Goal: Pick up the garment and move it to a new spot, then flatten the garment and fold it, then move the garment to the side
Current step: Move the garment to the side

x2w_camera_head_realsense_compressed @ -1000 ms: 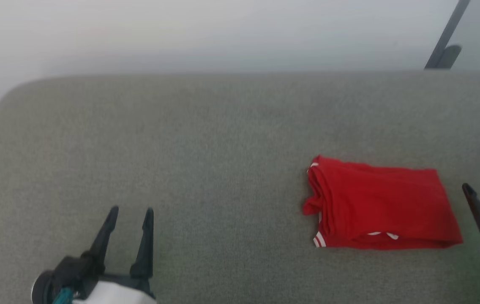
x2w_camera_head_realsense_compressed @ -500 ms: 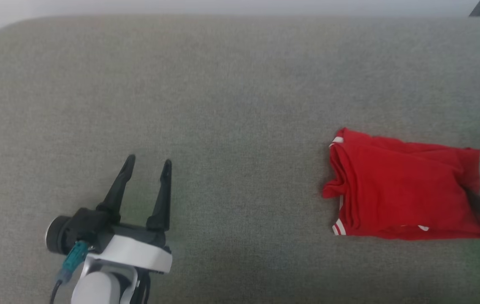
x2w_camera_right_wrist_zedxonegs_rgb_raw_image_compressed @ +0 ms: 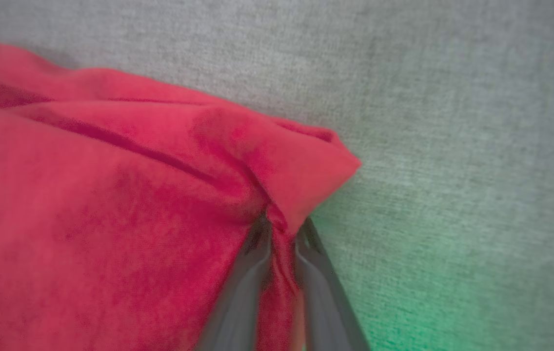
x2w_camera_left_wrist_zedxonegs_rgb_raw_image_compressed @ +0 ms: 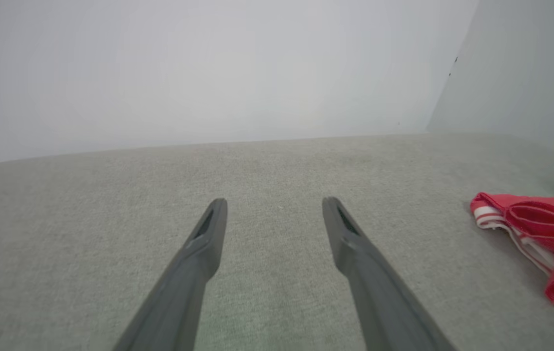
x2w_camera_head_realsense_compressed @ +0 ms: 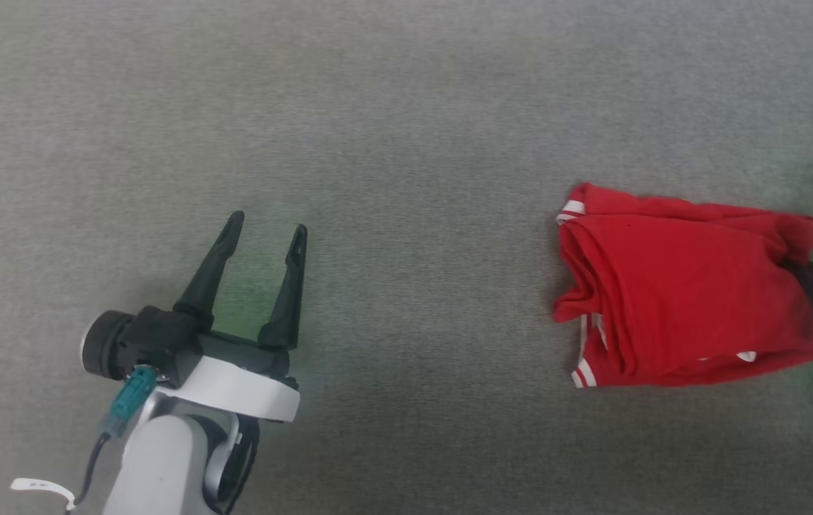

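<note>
While the folded red T-shirt (x2w_camera_head_realsense_compressed: 685, 286) is lying on the grey fabric surface (x2w_camera_head_realsense_compressed: 406, 107), the right jaws are pinching its right edge, almost closed; the left jaws are hovering wide open, well apart.

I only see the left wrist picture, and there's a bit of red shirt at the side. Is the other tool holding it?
Observer: Yes. The right wrist view shows the right tool pinching a fold of the shirt between its two fingers.
Operator: Which end is it holding?
Observer: In the head view, the end farthest from the white-striped edge you see, on the robot's right.
Operator: Is the shirt spread out flat?
Observer: No. The head view shows the whole shirt as a wrinkled, folded bundle on the gray surface.
</note>
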